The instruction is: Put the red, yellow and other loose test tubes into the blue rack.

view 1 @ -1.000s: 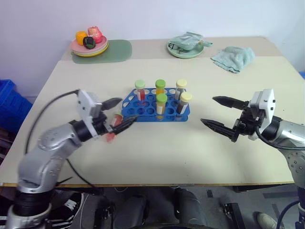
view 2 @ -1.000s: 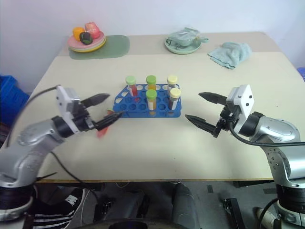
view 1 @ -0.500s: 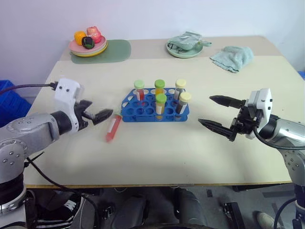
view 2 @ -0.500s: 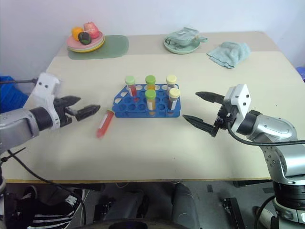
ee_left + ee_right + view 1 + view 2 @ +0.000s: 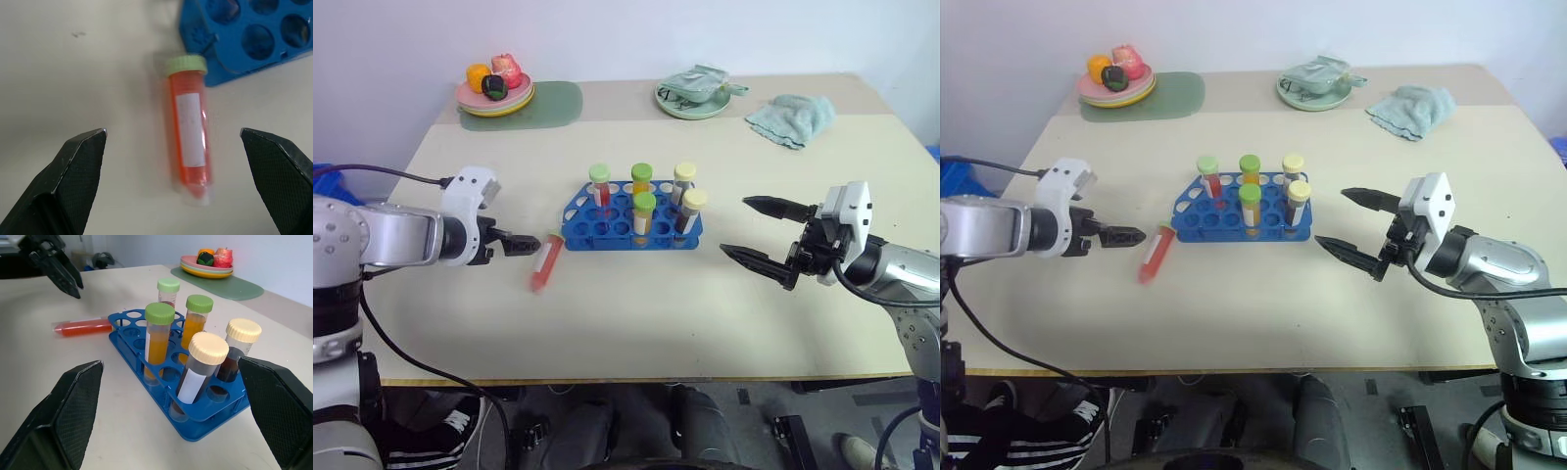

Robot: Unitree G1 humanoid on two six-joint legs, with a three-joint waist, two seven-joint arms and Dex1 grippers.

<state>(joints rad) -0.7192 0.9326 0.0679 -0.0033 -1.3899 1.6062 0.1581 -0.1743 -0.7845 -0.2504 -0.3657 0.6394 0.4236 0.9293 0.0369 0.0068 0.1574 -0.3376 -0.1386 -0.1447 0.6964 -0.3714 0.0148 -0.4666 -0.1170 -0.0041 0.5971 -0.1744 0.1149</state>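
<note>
A blue plastic test tube rack (image 5: 631,227) is standing near the middle of the cream tabletop (image 5: 636,313). Five capped tubes are sitting upright in it: three with green caps, one (image 5: 599,186) holding red liquid and two (image 5: 644,213) holding orange-yellow liquid, and two with cream caps (image 5: 693,208) holding dark liquid. Several holes in the rack are standing vacant.

One loose test tube with a pale green cap and red liquid (image 5: 546,262) is lying flat on the table just beside the rack's left end, its cap nearly touching the rack's corner and its body angling away toward the table's near edge.

The left gripper (image 5: 527,245) is hovering just beside the lying tube, pointing toward it, apart from it. In the left wrist view its two black fingers (image 5: 73,171) are standing wide apart with the tube (image 5: 189,129) lying between them, untouched.

The right gripper (image 5: 759,233) is hanging above the table to the right of the rack, well clear of it, its fingers spread wide and holding nothing.

At the far edge are resting a pink plate of toy food (image 5: 496,93) on a green mat (image 5: 558,103), a pale green dish (image 5: 695,98) and a crumpled teal cloth (image 5: 793,117).
</note>
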